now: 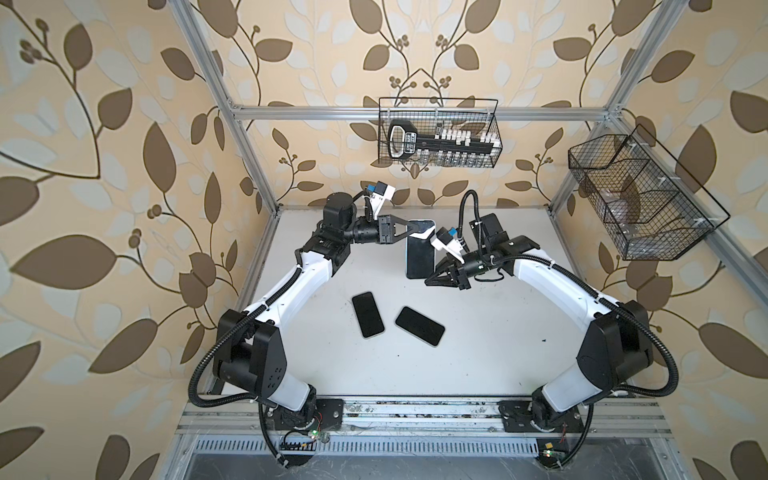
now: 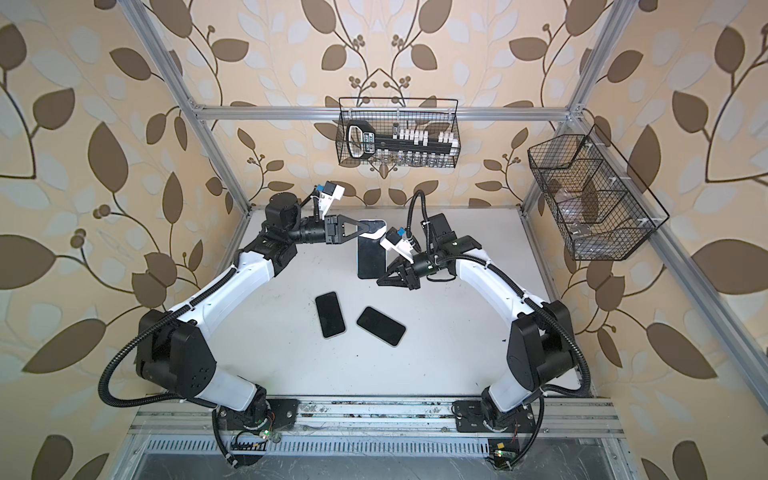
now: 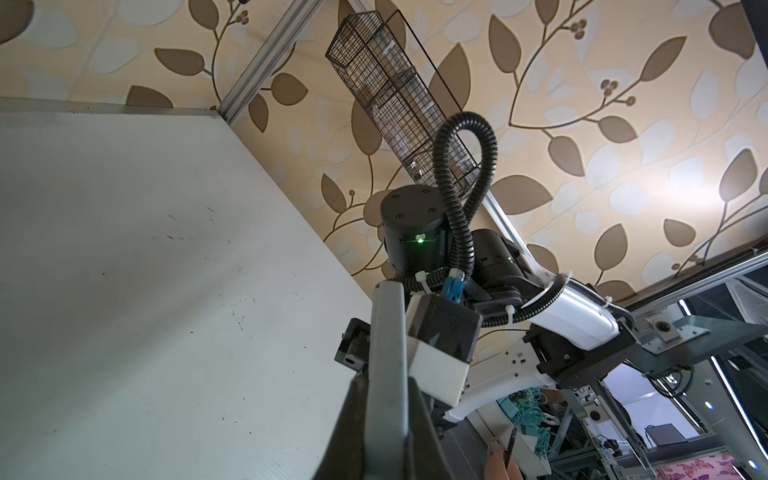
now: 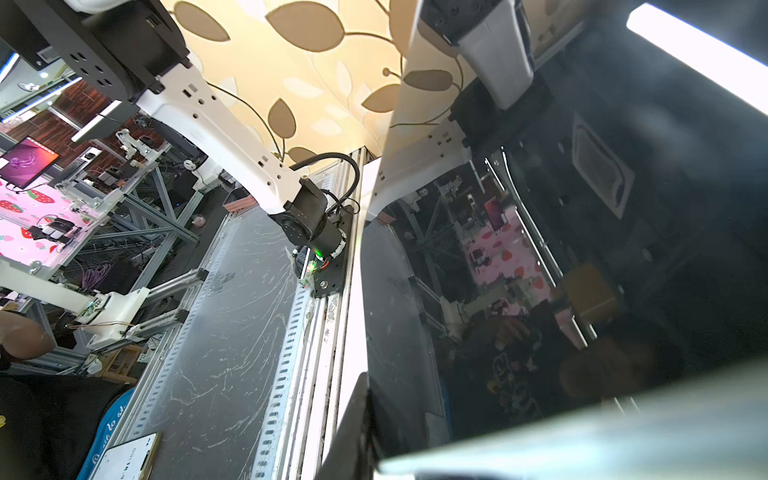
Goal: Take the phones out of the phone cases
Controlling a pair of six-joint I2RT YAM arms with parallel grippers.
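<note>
**Two arms, one phone: grips set at opposite ends**

Low in the centre of both top views, a dark handset and a second handset lie flat and apart on the white desk, touched by neither arm. Just above them in the frame, the right end effector reaches in from the right and is closed on the lower right corner of the phone. The phone's dark, reflective glass fills much of that arm's wrist view. Whether the pads catch the glass alone or the case rim as well cannot be made out.

The phone sits at the middle of the frame, screen up, and appears lifted clear of the desk. Its long axis runs straight up the picture, spanning the gap between the two arms. At its upper end the pale rim of the phone case shows. There the left end effector, coming in from the left, is clamped shut on the case. Its wrist view shows a grey edge pinched between the fingers.

The coming move looks to turn on that axis. With a grip at each end, the pull would likely run lengthwise or peel from a corner. The right arm is nearer the lower corner, while the left anchors the upper end.

Beyond, at upper centre, a wire basket hangs on the leaf-patterned back wall.
</note>
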